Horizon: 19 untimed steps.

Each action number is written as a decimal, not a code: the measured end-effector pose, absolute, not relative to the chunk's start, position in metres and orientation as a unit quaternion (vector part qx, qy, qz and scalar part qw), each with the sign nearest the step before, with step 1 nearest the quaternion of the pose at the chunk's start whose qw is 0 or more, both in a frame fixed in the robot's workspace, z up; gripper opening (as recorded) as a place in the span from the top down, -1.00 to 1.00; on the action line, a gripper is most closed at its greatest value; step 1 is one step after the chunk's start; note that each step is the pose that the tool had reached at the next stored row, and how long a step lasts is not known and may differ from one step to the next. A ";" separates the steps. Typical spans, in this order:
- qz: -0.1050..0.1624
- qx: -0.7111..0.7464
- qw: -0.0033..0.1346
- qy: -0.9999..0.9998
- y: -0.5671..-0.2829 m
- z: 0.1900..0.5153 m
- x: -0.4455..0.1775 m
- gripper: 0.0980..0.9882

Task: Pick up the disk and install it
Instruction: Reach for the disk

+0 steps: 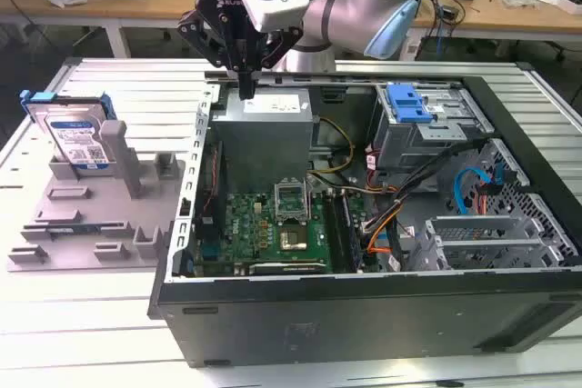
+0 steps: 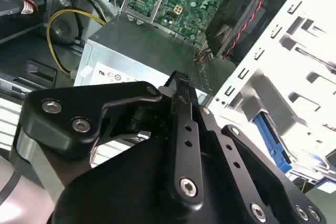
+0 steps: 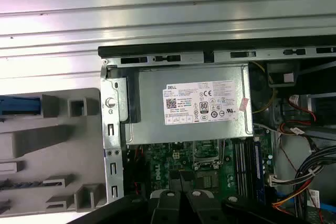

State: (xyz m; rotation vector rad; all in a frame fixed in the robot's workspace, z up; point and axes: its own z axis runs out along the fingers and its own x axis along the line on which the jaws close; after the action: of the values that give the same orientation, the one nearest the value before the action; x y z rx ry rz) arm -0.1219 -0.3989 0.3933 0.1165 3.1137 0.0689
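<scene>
the pick is not yet made. the gripper [image 1: 245, 86] hangs over the back rim of the open computer case [image 1: 364, 315], above the power supply [image 1: 264, 134]. its fingers look pressed together with nothing between them, though the tips are hard to make out. the disk [image 1: 75, 138] stands upright in a grey rack [image 1: 100, 215] on the table [image 1: 82, 324], well apart, at about eight o'clock from the gripper in the exterior view. reaching it calls for open fingers and a path clear of the case wall [image 1: 202, 161]. the rack's posts stand close beside the disk, while the room above it is free. the drive cage [image 1: 409, 111] lies at three o'clock from the gripper.
</scene>
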 end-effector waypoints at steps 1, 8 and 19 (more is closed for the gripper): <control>0.022 0.037 0.012 0.999 -0.399 0.393 -0.122 0.98; 0.022 0.037 0.012 0.999 -0.399 0.393 -0.122 0.98; 0.022 0.037 0.012 0.999 -0.388 0.393 -0.140 0.98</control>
State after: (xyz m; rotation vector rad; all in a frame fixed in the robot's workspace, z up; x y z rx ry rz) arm -0.1399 -0.3884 0.3930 0.1169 3.1138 0.0685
